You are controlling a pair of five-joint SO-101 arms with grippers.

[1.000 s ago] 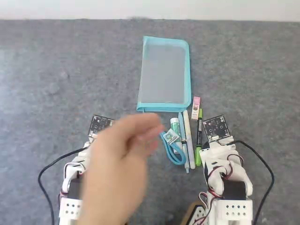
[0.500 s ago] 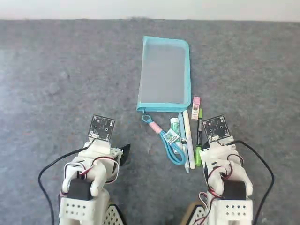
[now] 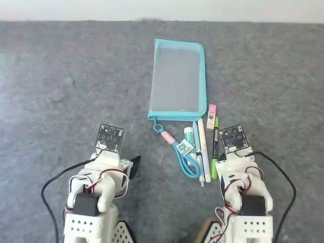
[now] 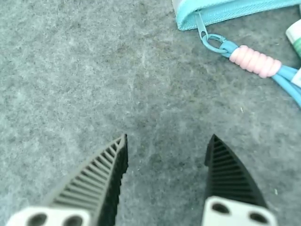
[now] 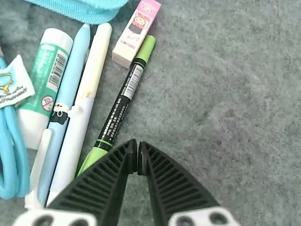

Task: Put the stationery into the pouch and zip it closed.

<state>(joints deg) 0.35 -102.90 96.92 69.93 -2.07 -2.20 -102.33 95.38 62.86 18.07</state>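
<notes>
The pouch (image 3: 177, 81) lies flat on the mat (image 3: 61, 76). Just beside its near short edge lie a glue stick (image 5: 44, 80), two pens (image 5: 89, 84), a marker (image 5: 122, 101) and an eraser (image 5: 136, 33). The right gripper (image 5: 137, 157), jaws pressed together and empty, sits at the marker's end farthest from the pouch. The left gripper (image 4: 164, 155), jaws spread, is over bare mat near the pouch's zipper pull (image 4: 201, 29).

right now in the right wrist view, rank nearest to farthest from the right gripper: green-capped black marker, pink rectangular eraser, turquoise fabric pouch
1. Green-capped black marker, its near end right beside the right gripper.
2. Pink rectangular eraser, by the marker's far tip.
3. Turquoise fabric pouch, farthest, next to the eraser.
</notes>
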